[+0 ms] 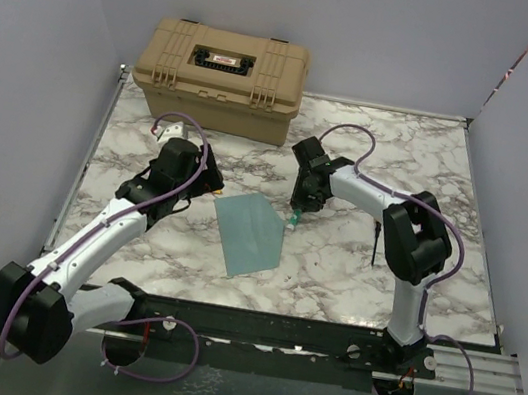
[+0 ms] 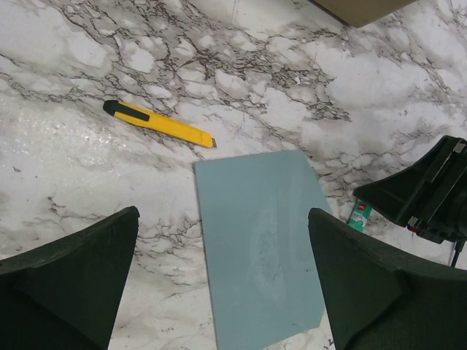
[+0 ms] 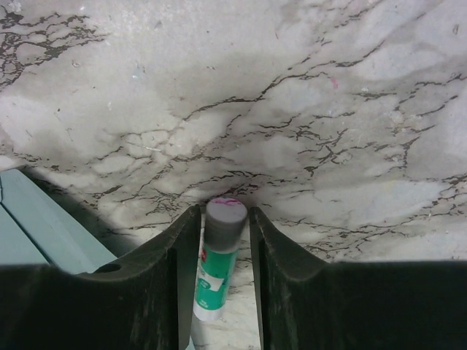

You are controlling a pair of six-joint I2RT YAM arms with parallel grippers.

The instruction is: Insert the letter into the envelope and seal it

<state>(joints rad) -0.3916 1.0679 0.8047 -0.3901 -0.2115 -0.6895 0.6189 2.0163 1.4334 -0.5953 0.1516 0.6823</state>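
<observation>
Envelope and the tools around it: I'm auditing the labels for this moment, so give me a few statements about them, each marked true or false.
1. The right gripper holds a glue stick between its fingers. True.
2. The left gripper is shut on the envelope. False: its fingers are spread wide above the envelope and hold nothing.
3. A yellow utility knife lies on the marble table, just clear of the envelope. True.
4. The tan case at the back stands open. False: its lid is down.
</observation>
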